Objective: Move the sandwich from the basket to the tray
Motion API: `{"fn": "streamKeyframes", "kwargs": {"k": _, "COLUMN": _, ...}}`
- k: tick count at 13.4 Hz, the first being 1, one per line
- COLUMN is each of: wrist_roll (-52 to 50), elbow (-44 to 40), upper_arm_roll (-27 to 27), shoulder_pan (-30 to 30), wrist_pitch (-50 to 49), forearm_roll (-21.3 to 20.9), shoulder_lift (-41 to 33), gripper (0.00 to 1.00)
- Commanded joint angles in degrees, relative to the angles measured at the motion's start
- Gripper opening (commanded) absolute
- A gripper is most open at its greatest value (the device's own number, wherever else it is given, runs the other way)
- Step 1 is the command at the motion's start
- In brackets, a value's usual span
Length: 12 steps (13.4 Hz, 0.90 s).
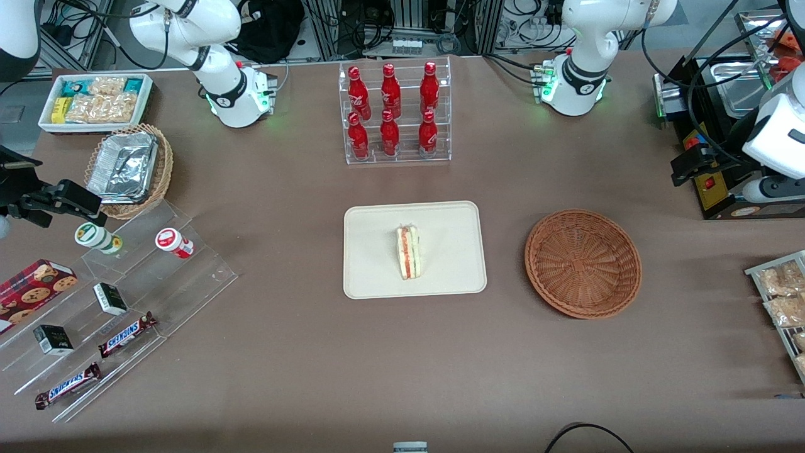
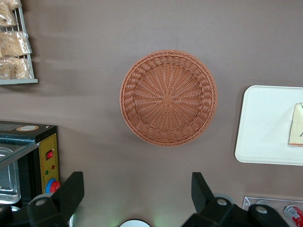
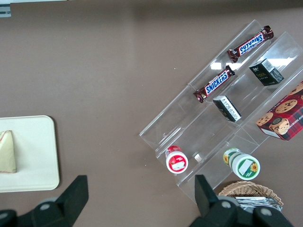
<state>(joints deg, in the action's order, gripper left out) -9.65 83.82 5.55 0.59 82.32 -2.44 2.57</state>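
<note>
The brown cloth-covered table [image 1: 402, 352] carries everything. On it the one flat cream tray [image 1: 377, 251], a rectangle with rounded corners and a low rim, lies at the centre; the left wrist view cuts off most of it. One round, shallow basket [image 1: 583, 263] of reddish-brown woven wicker sits at the tray's 3 o'clock in the front view, apart from it, with nothing in it. A clear plastic rack [image 1: 397, 113] at the tray's 12 o'clock holds six red bottles [image 1: 390, 91], three per tier. The single sandwich [image 1: 409, 251], a pale bread wedge with a red and cream filling stripe, rests on the tray near its middle. The gripper [image 2: 137, 198] hangs above bare table beside the basket, black fingers [image 2: 68, 191] spread wide, holding nothing; only its fingertips show.
</note>
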Motion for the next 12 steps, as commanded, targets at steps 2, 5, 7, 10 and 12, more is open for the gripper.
{"fn": "streamKeyframes", "kwargs": {"k": 2, "wrist_roll": 0.9, "elbow": -1.0, "upper_arm_roll": 0.2, "shoulder_pan": 1.3, "wrist_pitch": -1.5, "forearm_roll": 0.9, "shoulder_lift": -0.6, "gripper": 1.0}}
{"fn": "streamKeyframes", "kwargs": {"k": 5, "wrist_roll": 1.1, "elbow": -1.1, "upper_arm_roll": 0.1, "shoulder_pan": 1.4, "wrist_pitch": -2.0, "forearm_roll": 0.8, "shoulder_lift": -1.1, "gripper": 1.0}}
{"fn": "streamKeyframes", "kwargs": {"k": 7, "wrist_roll": 1.2, "elbow": -1.3, "upper_arm_roll": -0.6, "shoulder_pan": 1.5, "wrist_pitch": -2.0, "forearm_roll": 0.7, "shoulder_lift": -1.1, "gripper": 1.0}}
{"fn": "streamKeyframes", "kwargs": {"k": 10, "wrist_roll": 1.2, "elbow": -1.3, "upper_arm_roll": 0.3, "shoulder_pan": 5.0, "wrist_pitch": -1.9, "forearm_roll": 0.8, "shoulder_lift": -1.0, "gripper": 1.0}}
{"fn": "streamKeyframes", "kwargs": {"k": 12, "wrist_roll": 1.1, "elbow": -1.1, "upper_arm_roll": 2.5, "shoulder_pan": 5.8, "wrist_pitch": -2.1, "forearm_roll": 0.6, "shoulder_lift": -1.2, "gripper": 1.0}}
